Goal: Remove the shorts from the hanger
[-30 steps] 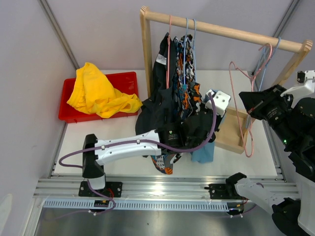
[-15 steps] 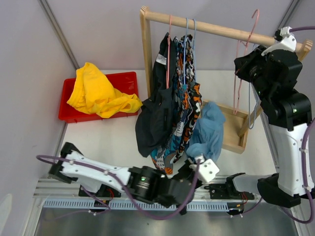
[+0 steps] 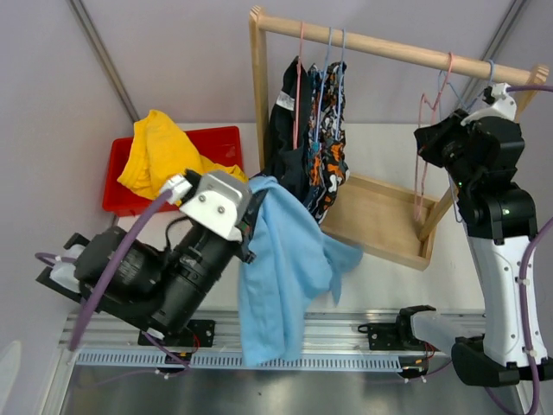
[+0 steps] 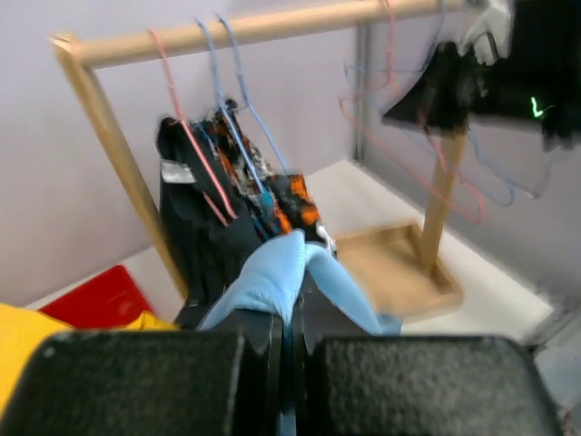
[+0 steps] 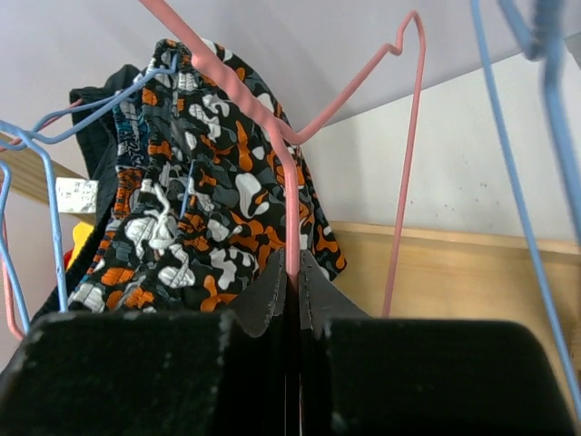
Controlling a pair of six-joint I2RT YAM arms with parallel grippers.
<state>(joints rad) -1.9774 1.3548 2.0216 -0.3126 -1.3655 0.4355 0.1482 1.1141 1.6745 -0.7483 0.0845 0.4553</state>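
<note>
The plain blue shorts (image 3: pixel 285 259), a soft, pale blue and heavily creased garment, are hanging free of the rack. One gathered edge is being pinched in the left tool (image 3: pixel 253 201), whose fingers are pressed together on the fabric in the left wrist view (image 4: pixel 292 318). The rest is draping down past the near edge of the table (image 3: pixel 384 268).

The patterned shorts (image 3: pixel 330 151), in orange, blue, black and white, and the black shorts (image 3: pixel 283 130) with a white label are hanging on hangers from the wooden rail (image 3: pixel 389 52). The yellow shorts (image 3: pixel 160 160) are lying crumpled over the red bin (image 3: pixel 220 143).

The right tool (image 3: pixel 429 143) is closed on the side wire of an empty pink hanger (image 3: pixel 423 164), as the right wrist view confirms (image 5: pixel 292 282).

Compared with half a second ago, the left arm has risen and swung leftward, carrying the blue shorts away from the hanging garments. The pink hanger, then raised above the rail, is now lower, with its hook at the rail.
</note>
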